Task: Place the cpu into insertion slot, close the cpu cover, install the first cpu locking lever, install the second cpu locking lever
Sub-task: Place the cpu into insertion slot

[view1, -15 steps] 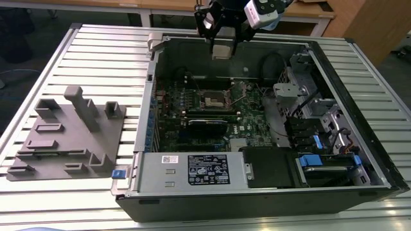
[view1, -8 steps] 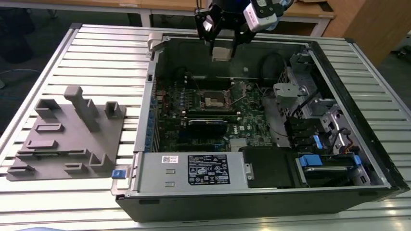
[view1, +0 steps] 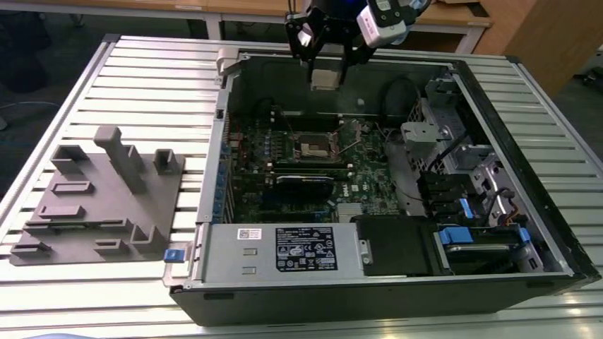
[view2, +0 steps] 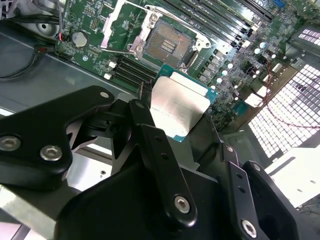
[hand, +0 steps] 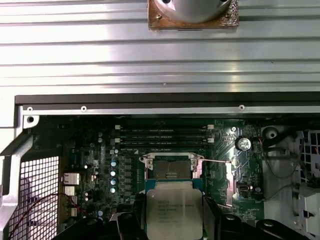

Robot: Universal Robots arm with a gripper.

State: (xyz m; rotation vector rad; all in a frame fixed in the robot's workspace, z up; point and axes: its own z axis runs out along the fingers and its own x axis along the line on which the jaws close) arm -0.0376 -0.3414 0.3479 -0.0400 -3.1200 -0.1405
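My gripper [view1: 325, 69] hangs over the far part of the open computer case, shut on the cpu [view1: 323, 78], a flat square chip with a dull silver top. In both wrist views the cpu [view2: 177, 107] [hand: 174, 212] sits between the black fingers [view2: 150, 135]. The insertion slot [view1: 315, 147] [view2: 167, 45] [hand: 171, 167] lies bare on the green board below the chip, its tan contact field showing. The cpu cover [view2: 117, 25] [hand: 227, 182], a thin silver frame, stands swung open beside the slot. A thin locking lever [hand: 215, 161] sticks out towards it.
The case [view1: 212, 176] lies on a slatted metal table [view1: 141, 70]. A grey fixture plate [view1: 94, 198] with pegs is at the exterior view's left. Inside are a black card [view1: 303, 181], a silver power supply [view1: 282, 247], drive cages with blue tabs [view1: 467, 236], and memory slots [hand: 160, 135].
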